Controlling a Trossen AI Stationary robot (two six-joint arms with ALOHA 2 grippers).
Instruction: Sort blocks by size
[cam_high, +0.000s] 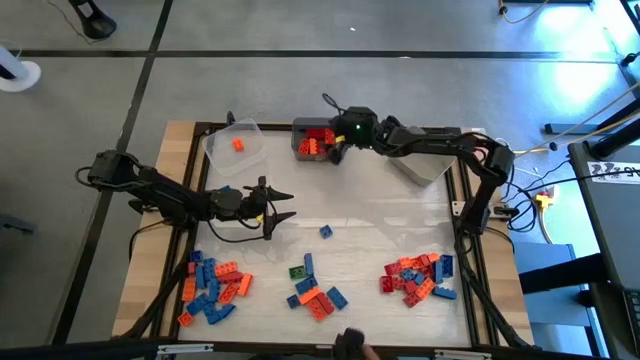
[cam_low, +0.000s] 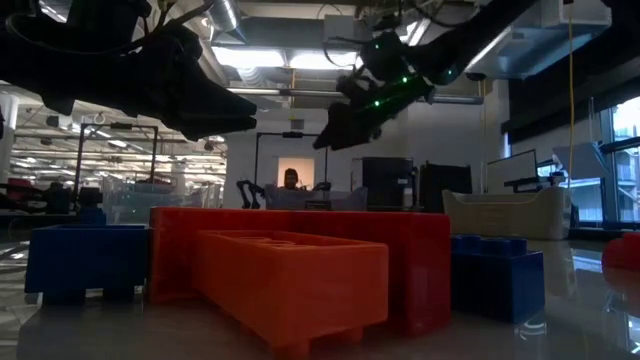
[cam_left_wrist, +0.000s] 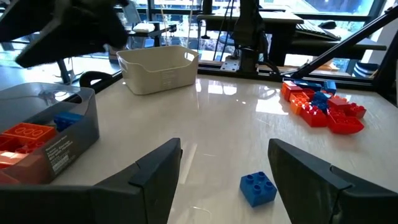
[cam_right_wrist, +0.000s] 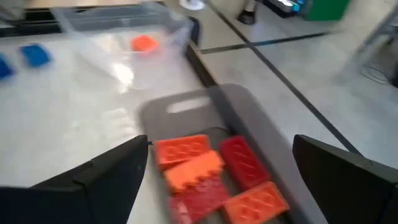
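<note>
While over the grey bin (cam_right_wrist: 249, 124), right gripper (cam_right_wrist: 221, 171) wide open, empty, left gripper (cam_left_wrist: 227, 171) part open, empty, over the table.

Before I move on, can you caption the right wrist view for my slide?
Open right gripper hovering above the grey plastic bin of red and orange studded bricks.
</note>
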